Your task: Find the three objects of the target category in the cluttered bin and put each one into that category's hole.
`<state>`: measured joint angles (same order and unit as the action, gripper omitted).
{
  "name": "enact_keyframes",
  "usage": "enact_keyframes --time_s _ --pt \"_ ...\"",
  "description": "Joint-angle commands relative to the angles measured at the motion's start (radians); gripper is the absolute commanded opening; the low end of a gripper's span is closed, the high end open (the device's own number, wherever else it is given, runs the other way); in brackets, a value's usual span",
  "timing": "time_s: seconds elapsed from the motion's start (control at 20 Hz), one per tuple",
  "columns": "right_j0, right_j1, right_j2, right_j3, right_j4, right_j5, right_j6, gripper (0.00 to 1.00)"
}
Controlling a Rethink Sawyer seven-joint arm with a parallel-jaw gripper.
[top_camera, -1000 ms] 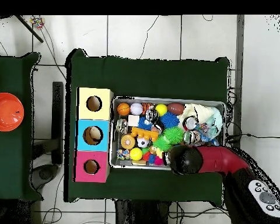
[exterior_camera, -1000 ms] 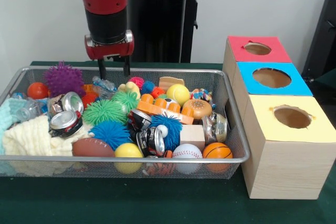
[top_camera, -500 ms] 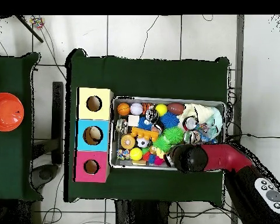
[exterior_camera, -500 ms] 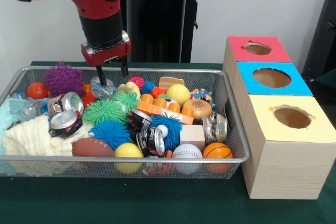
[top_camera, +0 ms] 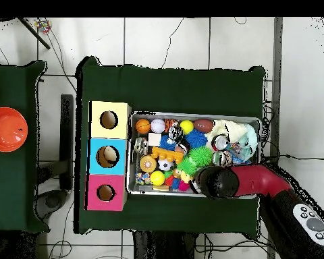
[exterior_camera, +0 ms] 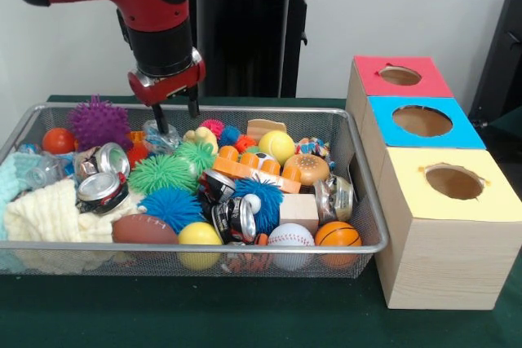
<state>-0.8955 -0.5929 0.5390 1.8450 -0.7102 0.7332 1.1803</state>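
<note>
My gripper (exterior_camera: 177, 115) hangs open and tilted over the back left of the wire bin (exterior_camera: 196, 246), with nothing between its fingers. Its left fingertip is just above a clear crumpled plastic piece (exterior_camera: 159, 135). The bin holds several balls: a basketball (exterior_camera: 337, 235), a baseball (exterior_camera: 289, 236), a yellow ball (exterior_camera: 200, 234) and a football (exterior_camera: 143, 228). Spiky balls in purple (exterior_camera: 99, 122), green (exterior_camera: 161, 173) and blue (exterior_camera: 171, 204) lie among crushed cans (exterior_camera: 102, 189). In the overhead view the arm's wrist (top_camera: 217, 182) covers the gripper at the bin's lower edge.
Three wooden boxes with round holes stand beside the bin: red (exterior_camera: 400, 77), blue (exterior_camera: 422, 121) and yellow (exterior_camera: 453, 181). A cream cloth (exterior_camera: 45, 213) fills the bin's front left corner. A wooden block (exterior_camera: 298, 209) and a burger toy (exterior_camera: 307, 169) lie near the right wall.
The gripper has come down a little toward the clear plastic piece. It stayed open. The bin's other contents have not moved.
</note>
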Motion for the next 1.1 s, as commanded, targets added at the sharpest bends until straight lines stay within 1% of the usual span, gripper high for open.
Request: enact_keyframes --time_s 0.05,0.2,0.4,0.6,0.85,1.1 --pt "0.034 0.007 0.05 -0.085 -0.07 0.084 -0.202 1.0" --pt "0.04 0.007 0.051 -0.093 -0.046 0.086 -0.178 1.0" --pt "0.078 -0.008 0.031 -0.113 -0.02 0.099 -0.108 1.0" --pt "0.105 -0.02 0.009 -0.127 0.001 0.079 -0.032 1.0" --pt "0.099 -0.035 -0.003 -0.123 0.024 0.068 -0.012 1.0" --pt "0.115 -0.044 -0.02 -0.134 0.06 0.105 0.019 1.0"
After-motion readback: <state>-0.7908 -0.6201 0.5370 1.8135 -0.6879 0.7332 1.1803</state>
